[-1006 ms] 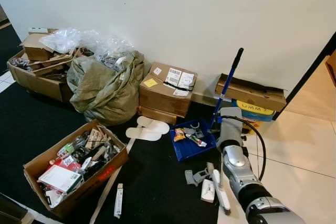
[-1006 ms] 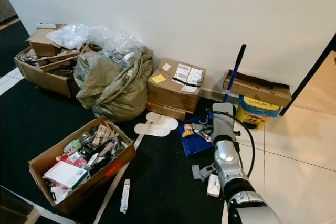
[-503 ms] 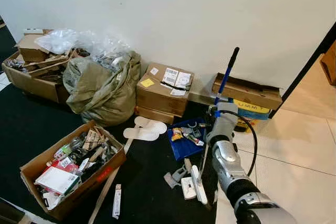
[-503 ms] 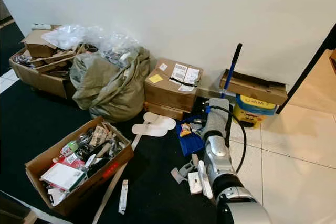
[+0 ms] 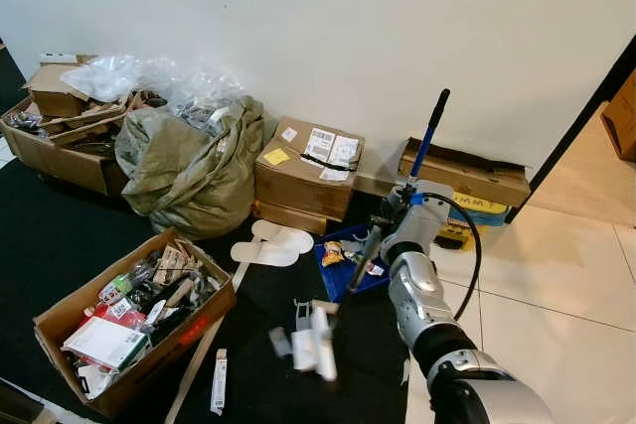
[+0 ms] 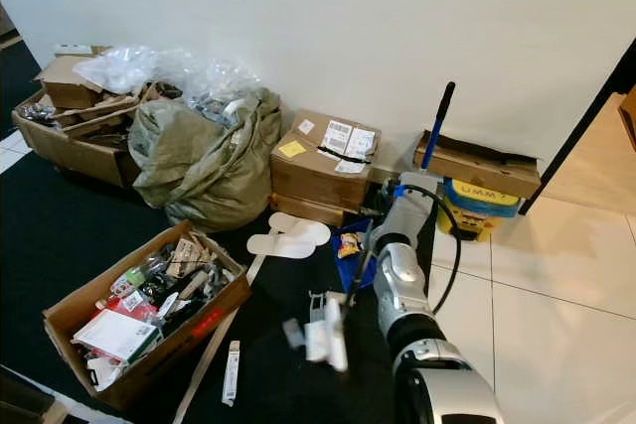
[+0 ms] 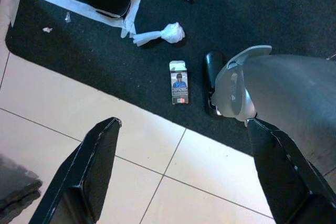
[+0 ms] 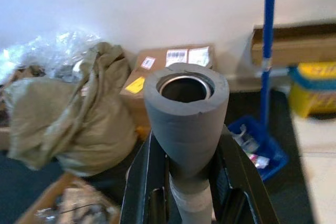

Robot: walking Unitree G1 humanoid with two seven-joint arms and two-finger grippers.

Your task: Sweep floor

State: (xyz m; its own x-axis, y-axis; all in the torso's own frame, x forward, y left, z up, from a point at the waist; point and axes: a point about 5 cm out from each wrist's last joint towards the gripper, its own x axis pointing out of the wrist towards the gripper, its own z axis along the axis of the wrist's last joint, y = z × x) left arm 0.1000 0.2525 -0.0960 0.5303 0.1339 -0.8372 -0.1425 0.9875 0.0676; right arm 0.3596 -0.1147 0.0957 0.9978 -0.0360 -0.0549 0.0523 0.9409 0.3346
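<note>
Grey foam on the broom handle [image 8: 186,108] is what the right gripper [image 8: 185,182] is clamped around, both black fingers pressed tight against the sleeve, with the handle's hollow end pointing at the camera in the right wrist view. Compared with half a second back, the broom head [image 5: 316,341] has swung over to the left: it was down at lower centre-right next to the arm, now it's blurred at lower centre of the left eye view on the black carpet [image 5: 60,235], and the white and grey scraps [image 5: 300,347] it was pushing have slid along with it. The right arm's elbow looks bent further in toward the blue dustpan [image 5: 343,270], which sits just right of centre with wrappers in it, its blue pole [image 5: 425,141] leaning up against the white wall. Everything else sits where it was: olive sack [image 5: 189,166] upper left, taped cardboard box [image 5: 306,171] at centre, white slippers [image 5: 270,243] below it, open box of junk [image 5: 134,317] lower left. The left gripper [image 7: 184,177] hangs over the edge where carpet meets tile, fingers spread wide with nothing between them; a small card packet [image 7: 179,82] and a crumpled tissue [image 7: 160,34] lie on the carpet below.
</note>
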